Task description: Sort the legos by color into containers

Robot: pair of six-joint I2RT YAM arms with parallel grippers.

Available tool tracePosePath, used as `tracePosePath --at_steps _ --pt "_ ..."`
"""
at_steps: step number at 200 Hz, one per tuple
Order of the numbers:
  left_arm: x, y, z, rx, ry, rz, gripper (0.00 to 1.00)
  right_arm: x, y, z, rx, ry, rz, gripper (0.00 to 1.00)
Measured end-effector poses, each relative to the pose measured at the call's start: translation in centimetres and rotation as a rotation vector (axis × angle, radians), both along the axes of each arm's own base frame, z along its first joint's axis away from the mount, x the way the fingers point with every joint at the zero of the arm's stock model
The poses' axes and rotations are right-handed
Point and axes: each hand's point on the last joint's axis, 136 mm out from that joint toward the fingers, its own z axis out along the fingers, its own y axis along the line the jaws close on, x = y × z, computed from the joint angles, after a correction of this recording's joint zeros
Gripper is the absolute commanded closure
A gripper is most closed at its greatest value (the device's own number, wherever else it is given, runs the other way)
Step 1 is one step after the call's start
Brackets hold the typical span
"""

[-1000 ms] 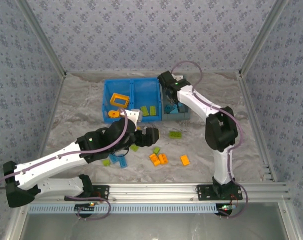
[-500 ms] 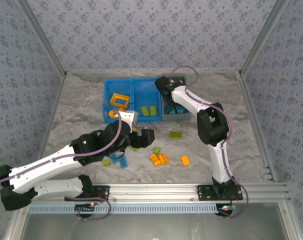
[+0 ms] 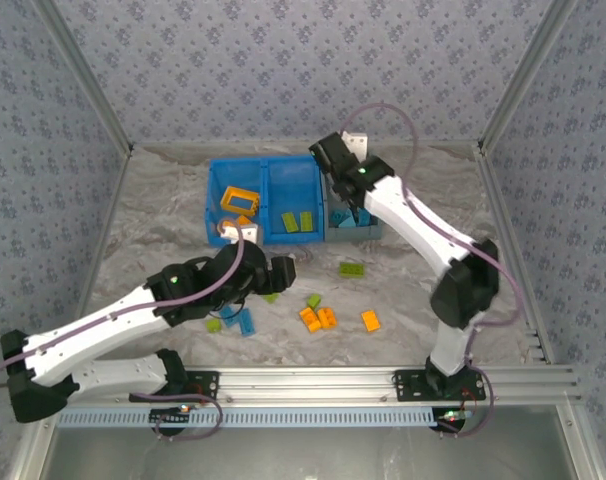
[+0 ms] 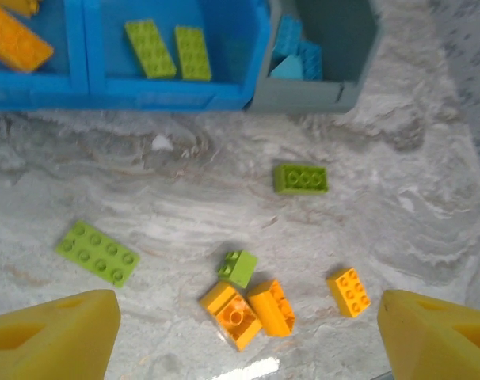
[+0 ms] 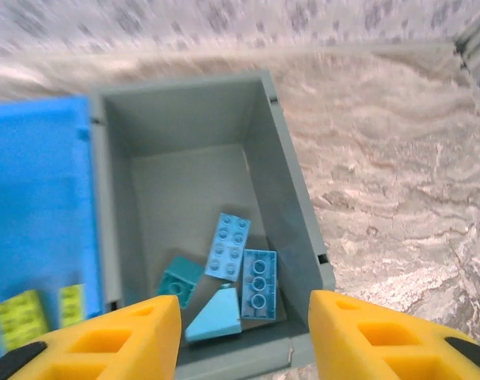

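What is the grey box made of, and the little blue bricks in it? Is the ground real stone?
The grey bin looks like plastic: smooth and matte, with thin moulded walls. The blue bricks look like hard plastic, slightly shiny, with round studs on top. The table cover has a marble pattern, but it ripples and creases, so it is probably printed cloth or sheet, not stone.

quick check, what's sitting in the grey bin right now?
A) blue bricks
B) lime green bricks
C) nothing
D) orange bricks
A: the right wrist view looks down into the grey bin, and the pieces lying on its floor are all blue bricks.
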Motion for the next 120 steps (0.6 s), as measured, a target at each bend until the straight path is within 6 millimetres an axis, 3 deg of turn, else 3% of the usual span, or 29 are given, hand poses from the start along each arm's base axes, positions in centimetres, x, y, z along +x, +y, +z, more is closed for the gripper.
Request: tracePosePath --at_steps 13,34,69,93,120 --pt "-0.2 -0.9 -2.0 0.035 0.066 -0.008 0.24 -2.9 0.0 2.0 0.042 -0.047 0.043 0.51" --pt "-0.8 -2.4 -5.9 0.093 0.184 -0.015 0.25 -8.2 -0.1 2.7 0.1 -0.068 0.142 0.48" --pt "-2.5 -4.6 -11.0 0.155 0.333 -0.026 0.28 -17.1 -0.8 -1.3 0.185 0.004 0.331 0.45" --pt "-3.1 -6.4 -12.3 0.195 0.38 -0.042 0.3 -22.1 -2.3 -3.5 0.287 0.048 0.395 0.44" --pt "-2.8 -9.4 -12.1 0.2 0.389 -0.064 0.32 -24.9 -4.3 -3.1 0.408 0.029 0.403 0.43"
